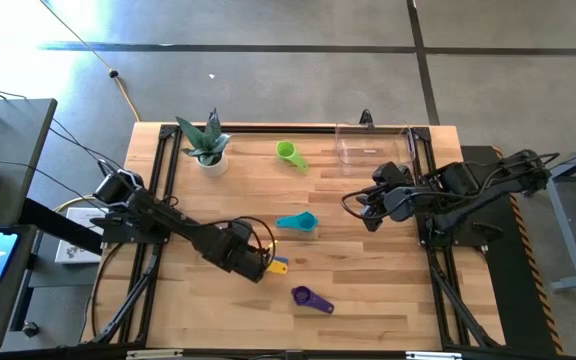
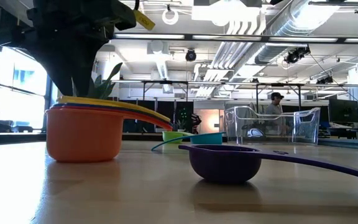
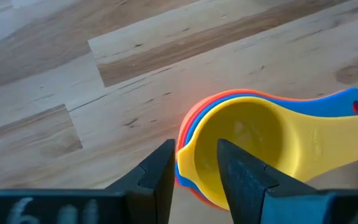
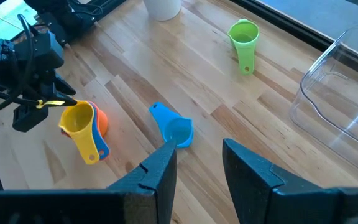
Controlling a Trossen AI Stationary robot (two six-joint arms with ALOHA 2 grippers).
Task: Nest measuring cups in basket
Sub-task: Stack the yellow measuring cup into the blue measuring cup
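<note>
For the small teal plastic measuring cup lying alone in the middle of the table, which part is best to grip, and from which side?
Probably its short flat handle, taken from straight above. The teal cup lies apart from the other cups with bare wood around it, and the handle is thin enough for an open pincer to close across. The left pincer is the nearer one.

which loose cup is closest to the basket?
The green cup, beside the basket at the far edge. The teal cup and purple cup lie farther toward the near side.
</note>
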